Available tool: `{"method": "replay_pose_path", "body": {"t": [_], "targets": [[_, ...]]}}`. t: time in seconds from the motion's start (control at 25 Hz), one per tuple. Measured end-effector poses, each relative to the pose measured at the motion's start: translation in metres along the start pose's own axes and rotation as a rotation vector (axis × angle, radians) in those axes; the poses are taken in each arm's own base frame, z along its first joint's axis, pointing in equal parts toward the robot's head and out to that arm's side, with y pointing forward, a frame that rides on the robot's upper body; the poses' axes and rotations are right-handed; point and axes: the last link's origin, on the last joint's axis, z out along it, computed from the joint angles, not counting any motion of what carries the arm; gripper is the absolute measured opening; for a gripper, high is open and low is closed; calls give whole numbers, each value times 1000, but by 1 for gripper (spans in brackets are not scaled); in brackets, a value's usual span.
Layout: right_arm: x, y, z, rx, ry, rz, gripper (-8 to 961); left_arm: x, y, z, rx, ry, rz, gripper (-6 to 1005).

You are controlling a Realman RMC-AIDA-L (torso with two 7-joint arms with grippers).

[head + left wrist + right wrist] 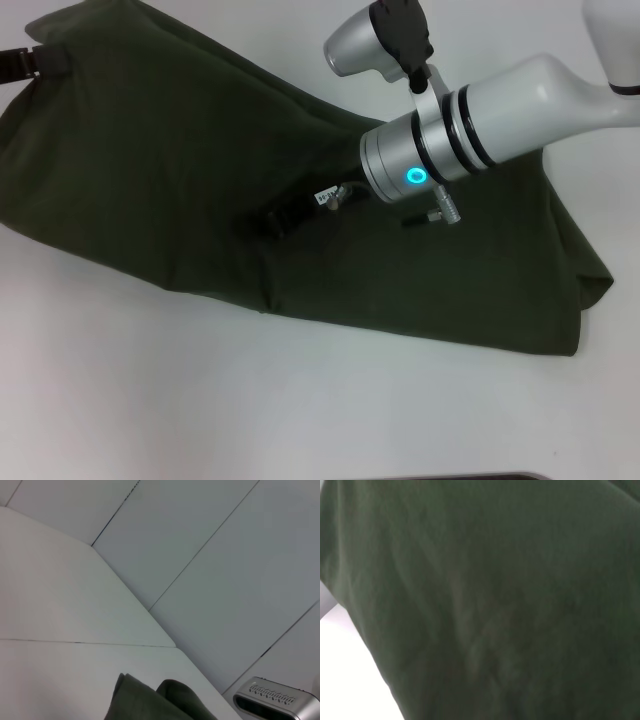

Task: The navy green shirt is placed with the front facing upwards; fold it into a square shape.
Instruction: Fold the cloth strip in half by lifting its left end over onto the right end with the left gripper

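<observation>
— What's taking up the table (150, 400) right now?

— The navy green shirt (180, 170). It's lying across the white top as one long dark band, its long axis running from the far left corner down toward the near right. The far left end is bunching up high, and the near right end is tapering to a folded corner by the table's right side. In the left wrist view a small hump of the same cloth (150, 702) is held up in the gripper, well above the tabletop.

— And the arms?

— The right arm (500, 100) is reaching in from the upper right, its silver wrist with a glowing cyan ring hanging over the middle of the cloth. The right gripper (285, 218) is pressing down into the fabric just left of that wrist, dark against the dark green. I can't tell whether its fingers are apart or pinching; the cloth is swallowing them. Its wrist camera is filling up with green fabric (495, 600) and a sliver of white table.

— The left one?

— The left gripper (25, 63) is showing only as a black piece at the far left edge, right at the raised end of the shirt. It's clamping the cloth.

— Any writing?

— A small white tag (326, 195) is sitting near the right wrist, with dark print too tiny to read.
</observation>
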Motion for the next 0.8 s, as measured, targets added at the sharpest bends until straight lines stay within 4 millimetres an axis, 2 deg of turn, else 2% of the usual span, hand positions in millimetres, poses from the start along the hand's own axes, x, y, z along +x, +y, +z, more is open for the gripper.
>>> {"method": "replay_pose_path", "body": {"t": [0.28, 0.56, 0.8], "targets": [[-4, 1, 1, 1, -10, -3, 65, -2, -1, 0, 1, 5, -5, 37], [11, -14, -16, 15, -76, 42, 68, -3, 0, 4, -22, 38, -21, 37], [27, -28, -34, 40, -152, 101, 71, -7, 2, 16, -86, 53, -59, 37]]}}
